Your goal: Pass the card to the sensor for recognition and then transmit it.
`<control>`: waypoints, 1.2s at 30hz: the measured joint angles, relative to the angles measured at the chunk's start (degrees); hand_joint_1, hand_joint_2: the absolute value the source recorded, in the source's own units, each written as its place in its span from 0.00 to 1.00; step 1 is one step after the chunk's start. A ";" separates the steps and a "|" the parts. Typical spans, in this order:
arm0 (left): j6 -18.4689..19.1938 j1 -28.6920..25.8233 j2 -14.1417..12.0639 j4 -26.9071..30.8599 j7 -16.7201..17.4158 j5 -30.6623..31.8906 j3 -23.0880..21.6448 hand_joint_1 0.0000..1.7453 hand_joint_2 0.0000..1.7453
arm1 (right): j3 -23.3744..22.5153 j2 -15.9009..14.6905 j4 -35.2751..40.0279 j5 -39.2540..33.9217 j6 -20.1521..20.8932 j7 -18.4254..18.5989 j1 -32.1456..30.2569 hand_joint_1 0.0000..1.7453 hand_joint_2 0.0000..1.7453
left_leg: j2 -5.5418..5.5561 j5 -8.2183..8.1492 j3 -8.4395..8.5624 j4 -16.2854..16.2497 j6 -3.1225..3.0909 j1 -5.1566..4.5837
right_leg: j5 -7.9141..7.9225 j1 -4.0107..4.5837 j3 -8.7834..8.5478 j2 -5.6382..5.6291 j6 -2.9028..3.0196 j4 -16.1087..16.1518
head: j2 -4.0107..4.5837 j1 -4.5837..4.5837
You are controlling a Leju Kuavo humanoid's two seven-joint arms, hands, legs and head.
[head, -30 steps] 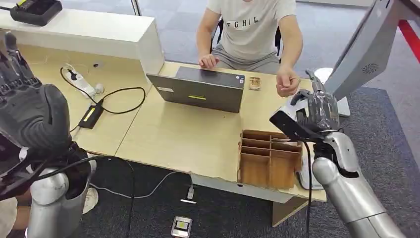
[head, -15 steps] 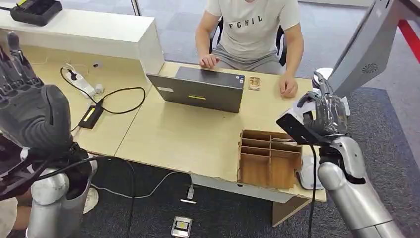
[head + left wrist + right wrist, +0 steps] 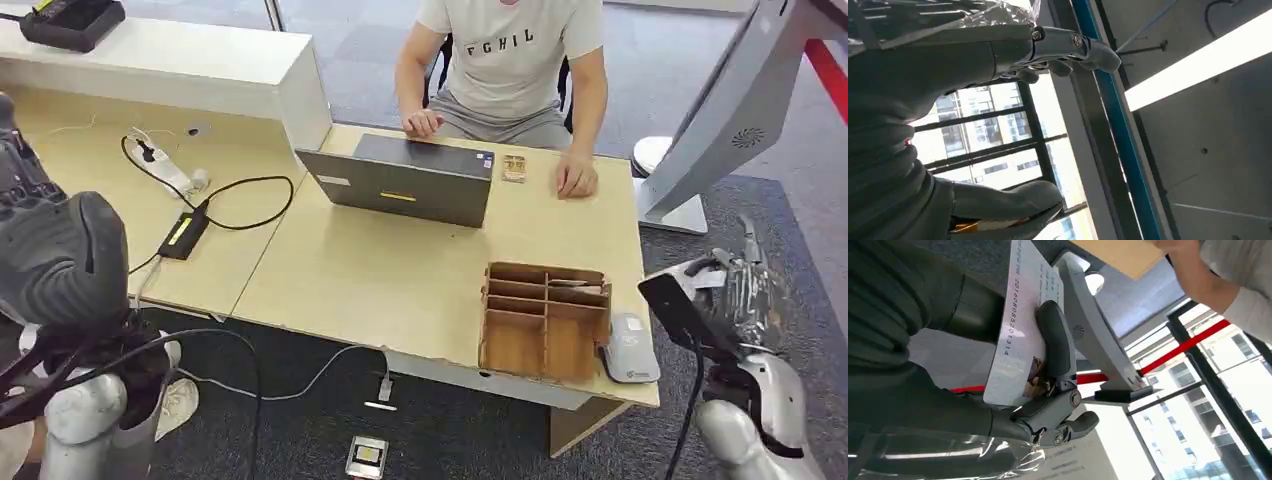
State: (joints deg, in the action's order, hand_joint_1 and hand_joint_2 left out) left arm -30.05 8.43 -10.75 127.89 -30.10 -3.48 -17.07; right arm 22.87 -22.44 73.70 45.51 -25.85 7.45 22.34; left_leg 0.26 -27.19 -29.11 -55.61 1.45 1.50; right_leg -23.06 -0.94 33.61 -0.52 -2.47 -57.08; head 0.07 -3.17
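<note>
Left robot hand (image 3: 45,250) is raised beside the desk (image 3: 390,280), fingers apart, nothing held (thumb and fingers seen spread in the wrist view). On the desk, left to right: a laptop (image 3: 405,185), a wooden organizer (image 3: 545,320), then the sensor (image 3: 630,348) at the near right corner. Card (image 3: 1023,325) is judged thin, light, stiff and slick; it is best taken flat across its faces, near one end, so the other end is left free for the sensor. Right robot hand (image 3: 745,295) is closed on the card, a curled finger pressed on its printed face, held off the desk's right edge, near the sensor.
</note>
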 joint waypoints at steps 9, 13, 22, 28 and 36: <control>-1.68 -2.35 -0.88 1.88 0.46 1.23 0.20 0.00 1.00 | -3.03 0.17 2.78 -1.33 -5.38 0.07 -10.34 1.00 1.00 | 0.01 0.03 -0.01 0.02 0.02 0.01 | 0.00 0.00 -0.02 0.00 0.01 0.00 | 0.00 0.00; -2.19 -2.31 -0.92 1.90 0.44 1.27 0.07 0.00 1.00 | -3.09 0.90 2.93 -3.48 -4.94 -0.70 -12.24 1.00 1.00 | 0.01 0.05 0.02 0.02 0.03 0.00 | 0.01 0.00 -0.02 0.00 0.01 -0.01 | 0.00 0.00; -2.82 -1.47 -1.01 1.90 0.66 0.98 -0.22 0.00 1.00 | -3.03 2.79 2.39 -6.29 -3.48 -1.57 -13.60 1.00 1.00 | 0.01 0.04 0.02 0.02 0.03 0.01 | 0.00 0.01 -0.01 0.00 0.01 -0.01 | 0.00 -0.02; -2.41 -1.12 -1.12 1.81 0.24 -0.50 -0.50 0.00 1.00 | -2.98 3.52 1.23 -8.00 -3.55 -1.66 -14.33 1.00 1.00 | 0.00 0.05 0.02 0.02 0.03 0.00 | 0.00 0.00 0.00 0.00 0.01 0.00 | 0.00 -0.02; -2.32 0.84 -1.14 1.20 0.29 -1.33 -1.31 0.00 1.00 | -2.96 4.00 -1.94 -10.62 -3.70 -2.88 -14.58 1.00 1.00 | 0.00 0.05 0.02 0.02 0.03 0.00 | 0.01 0.00 -0.01 0.00 0.01 0.00 | 0.00 -0.02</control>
State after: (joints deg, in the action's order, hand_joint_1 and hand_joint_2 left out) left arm -32.37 9.27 -11.89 129.09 -29.81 -4.81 -18.38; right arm 19.91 -18.45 71.76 34.88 -29.55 4.57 7.77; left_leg 0.26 -27.14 -29.09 -55.59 1.48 1.50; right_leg -23.06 -0.93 33.61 -0.53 -2.45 -57.09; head 0.07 -3.19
